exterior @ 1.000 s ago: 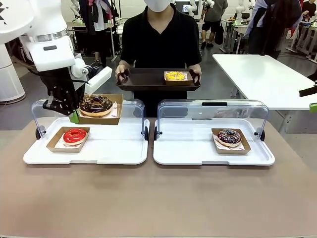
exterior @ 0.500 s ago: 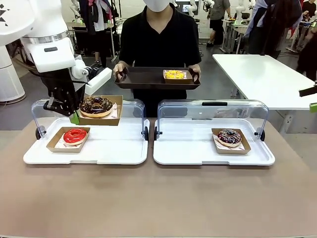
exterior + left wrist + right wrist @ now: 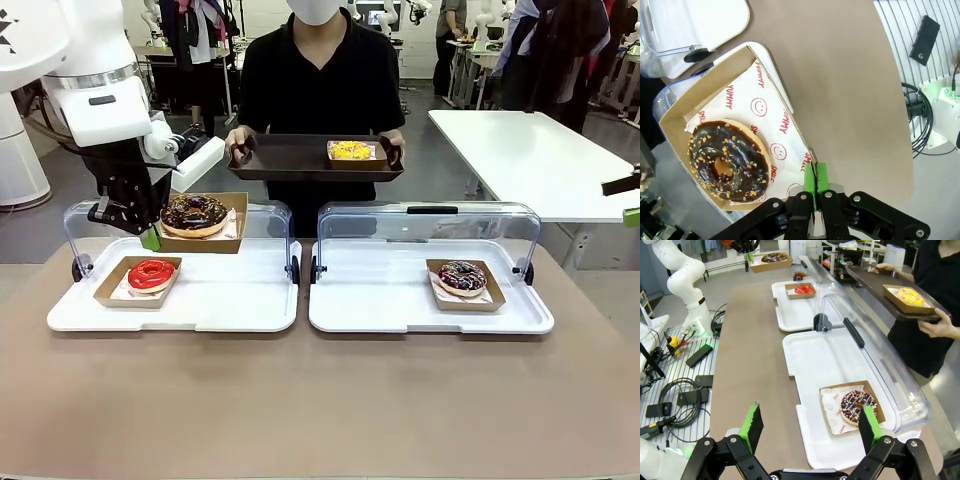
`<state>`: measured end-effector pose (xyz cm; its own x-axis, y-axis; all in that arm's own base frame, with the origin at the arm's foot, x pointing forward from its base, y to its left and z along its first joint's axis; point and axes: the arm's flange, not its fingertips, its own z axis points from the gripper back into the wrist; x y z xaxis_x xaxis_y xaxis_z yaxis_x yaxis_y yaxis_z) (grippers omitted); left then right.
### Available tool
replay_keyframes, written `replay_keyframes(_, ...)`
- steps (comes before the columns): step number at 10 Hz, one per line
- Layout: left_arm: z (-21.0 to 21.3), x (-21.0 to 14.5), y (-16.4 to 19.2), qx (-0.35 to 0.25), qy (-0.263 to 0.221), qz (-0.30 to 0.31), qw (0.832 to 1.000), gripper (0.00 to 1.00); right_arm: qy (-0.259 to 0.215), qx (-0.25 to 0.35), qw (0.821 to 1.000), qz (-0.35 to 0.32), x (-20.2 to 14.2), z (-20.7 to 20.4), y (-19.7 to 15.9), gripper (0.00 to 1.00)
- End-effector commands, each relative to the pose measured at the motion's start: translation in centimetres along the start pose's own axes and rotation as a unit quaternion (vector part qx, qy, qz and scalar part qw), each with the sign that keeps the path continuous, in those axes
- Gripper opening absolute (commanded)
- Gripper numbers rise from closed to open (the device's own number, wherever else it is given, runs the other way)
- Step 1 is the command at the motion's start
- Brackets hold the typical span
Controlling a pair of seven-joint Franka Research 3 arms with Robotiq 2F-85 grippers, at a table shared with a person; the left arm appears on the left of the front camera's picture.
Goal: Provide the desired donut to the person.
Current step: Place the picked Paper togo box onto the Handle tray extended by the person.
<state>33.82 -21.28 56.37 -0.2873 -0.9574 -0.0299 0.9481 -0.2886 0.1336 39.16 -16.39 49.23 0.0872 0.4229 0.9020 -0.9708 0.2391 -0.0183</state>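
Left hand pinches chocolate donut box edge, lifted

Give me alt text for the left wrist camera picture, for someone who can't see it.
The left gripper pinches the edge of a cardboard tray holding a chocolate donut with nut bits on smiley-printed paper. Beneath are the brown table and a white tray.
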Motion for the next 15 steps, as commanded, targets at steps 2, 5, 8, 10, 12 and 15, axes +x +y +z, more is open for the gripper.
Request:
replay_keyframes(2,0.3,0.0,-0.2,0.002,0.004,0.003,1.000,0.00,-0.004,-0.002,1.000,0.003,-0.1,0.0,-0.1,1.00)
replay_keyframes(5,0.3,0.0,-0.2,0.002,0.004,0.003,1.000,0.00,-0.004,-0.002,1.000,0.003,-0.1,0.0,-0.1,1.00)
replay_keyframes(8,2.3,-0.1,1.4,0.019,-0.004,-0.033,0.999,0.01,-0.004,-0.002,1.000,0.003,-0.1,0.0,-0.1,1.00)
replay_keyframes(10,5.3,0.9,2.3,0.057,-0.012,-0.034,0.998,0.01,-0.004,-0.002,1.000,0.003,-0.1,0.0,-0.1,1.00)
replay_keyframes(12,8.2,0.3,7.1,0.050,-0.022,-0.051,0.997,0.01,-0.004,-0.002,1.000,0.003,-0.1,0.0,-0.1,1.00)
replay_keyframes(15,6.5,-0.5,13.2,0.004,-0.019,-0.073,0.997,0.01,-0.004,-0.002,1.000,0.003,-0.1,0.0,-0.1,1.00)
